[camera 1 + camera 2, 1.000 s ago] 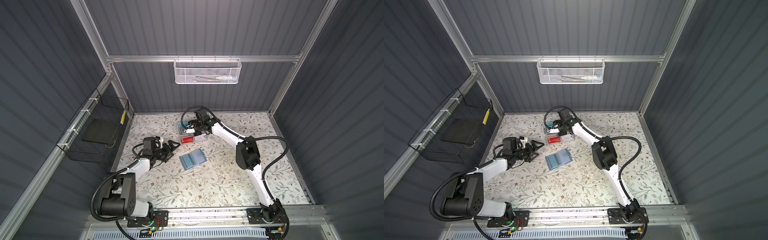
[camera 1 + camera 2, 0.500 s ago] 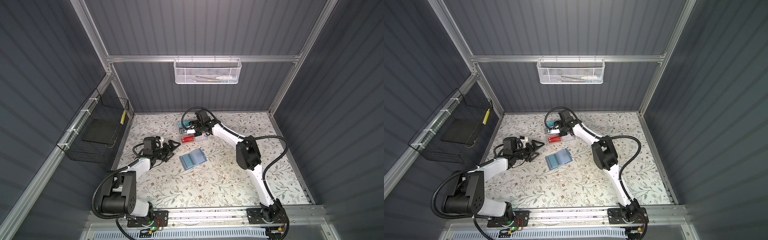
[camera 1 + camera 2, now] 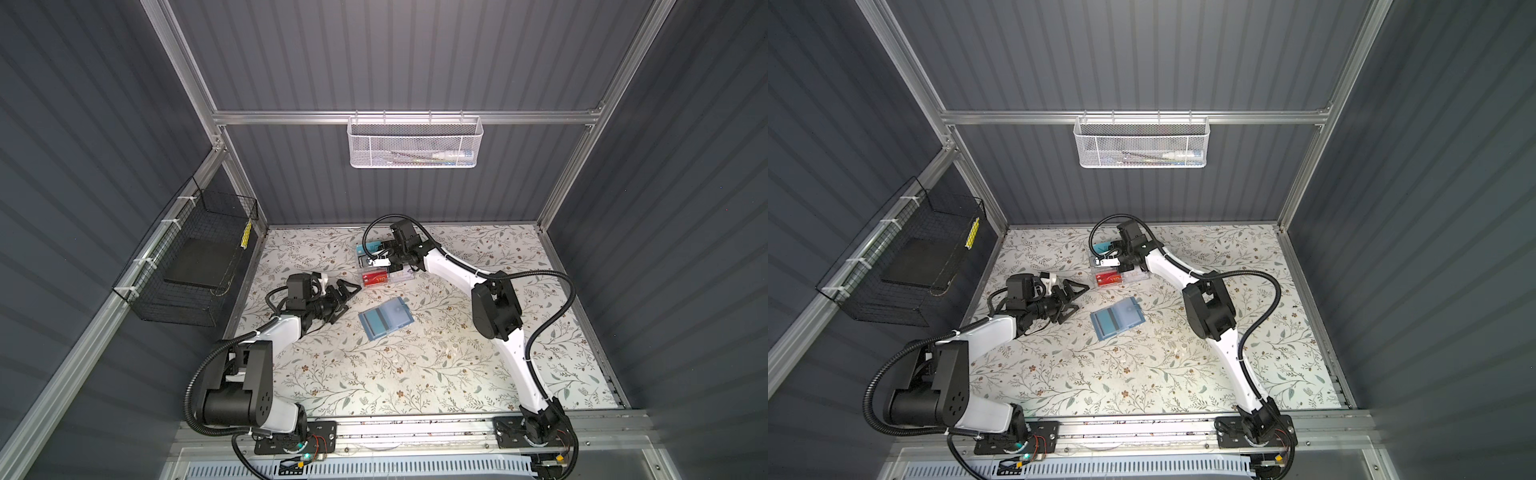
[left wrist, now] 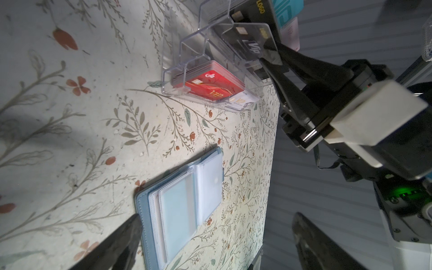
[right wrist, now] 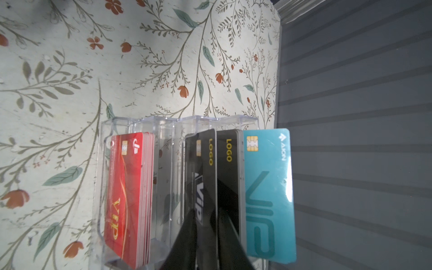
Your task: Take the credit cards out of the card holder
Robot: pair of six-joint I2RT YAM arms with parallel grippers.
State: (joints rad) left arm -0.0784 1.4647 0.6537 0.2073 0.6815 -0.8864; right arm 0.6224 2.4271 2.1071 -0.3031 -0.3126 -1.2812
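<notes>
Black credit card [image 5: 201, 163] in acrylic rack [image 5: 145, 121]; right end effector [image 5: 207, 215] barely parted around it, hold unclear; retreat could drag it out; left end effector [image 3: 348, 297] wide open, empty.

One high stereo pair, plus a camera on each wrist.
Both top views look steeply down from far above the near edge of the desk [image 3: 374, 374] and take in all of it. The left wrist view skims low across the card holder [image 4: 177, 205] toward the clear rack [image 4: 184, 60]. The right wrist view faces that rack close up, the part all four views share.
</notes>
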